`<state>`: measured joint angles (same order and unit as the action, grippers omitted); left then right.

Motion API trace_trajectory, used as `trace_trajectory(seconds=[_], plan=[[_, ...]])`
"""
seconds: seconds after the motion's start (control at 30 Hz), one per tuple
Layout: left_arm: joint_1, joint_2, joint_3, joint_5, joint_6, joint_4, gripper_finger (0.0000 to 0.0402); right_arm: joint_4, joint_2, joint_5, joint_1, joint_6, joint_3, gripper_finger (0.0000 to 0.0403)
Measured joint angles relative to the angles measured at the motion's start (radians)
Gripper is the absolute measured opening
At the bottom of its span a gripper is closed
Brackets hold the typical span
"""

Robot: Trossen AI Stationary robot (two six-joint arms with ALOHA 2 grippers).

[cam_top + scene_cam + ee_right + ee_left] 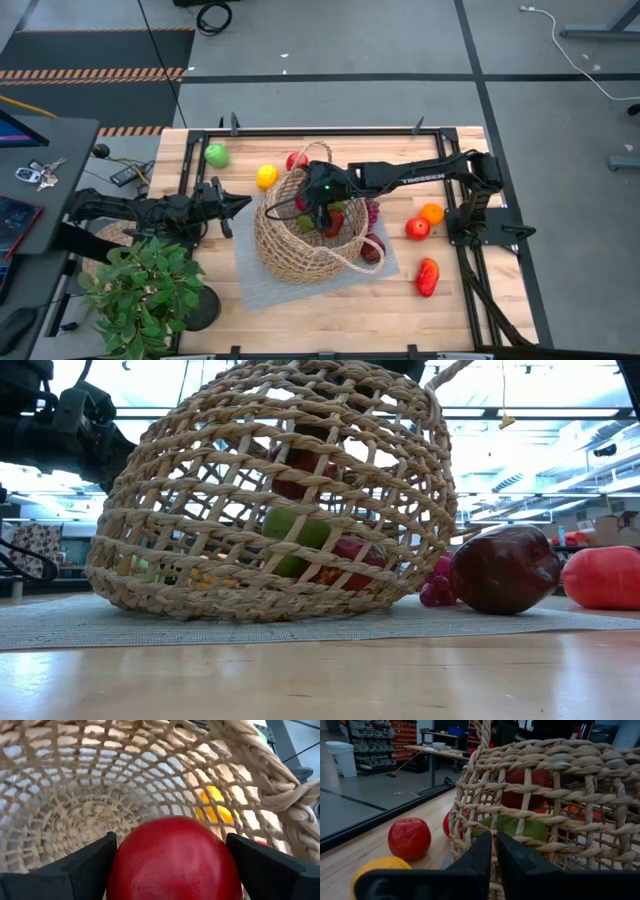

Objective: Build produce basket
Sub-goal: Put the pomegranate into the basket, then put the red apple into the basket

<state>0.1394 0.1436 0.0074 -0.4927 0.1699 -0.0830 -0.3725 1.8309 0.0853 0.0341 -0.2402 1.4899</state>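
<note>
I have the basket sitting on the grey mat mid-table, and I judge the job somewhere past the halfway mark. Through the weave in the low view I can make out a green fruit and at least two red ones already inside (an exact count is beyond me). My right gripper is down in the basket's mouth with a red apple between its fingers; the jaws stand wide on either side of it, and I cannot tell whether they are gripping it or have let go.

My left gripper waits just beside the basket's wall, jaws pressed together and empty.

Left outside, as far as I see: a green apple, a lemon and a red apple on the far side of the basket; a dark red apple and a cluster of grapes on the mat near the basket; then a tomato, an orange and a red pepper on the right side of the table.

The only writing I can read is "TROSSEN" on the right arm.
</note>
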Motion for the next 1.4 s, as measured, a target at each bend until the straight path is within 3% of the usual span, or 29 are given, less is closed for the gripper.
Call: trace_trajectory(seconds=[0.7,1.0,1.4], plan=[[0.0,0.0,0.0,0.0,0.0,0.0,0.0036,-0.001,-0.059,0.001,-0.038,0.004,0.0,0.0397],[0.0,0.0,0.0,0.0,0.0,0.0,0.0036,-0.097,-0.211,0.145,-0.083,0.035,0.0,0.0397],[0.0,0.0,0.0,0.0,0.0,0.0,0.004,-0.245,-0.392,0.156,0.012,0.107,-0.005,0.0383]])
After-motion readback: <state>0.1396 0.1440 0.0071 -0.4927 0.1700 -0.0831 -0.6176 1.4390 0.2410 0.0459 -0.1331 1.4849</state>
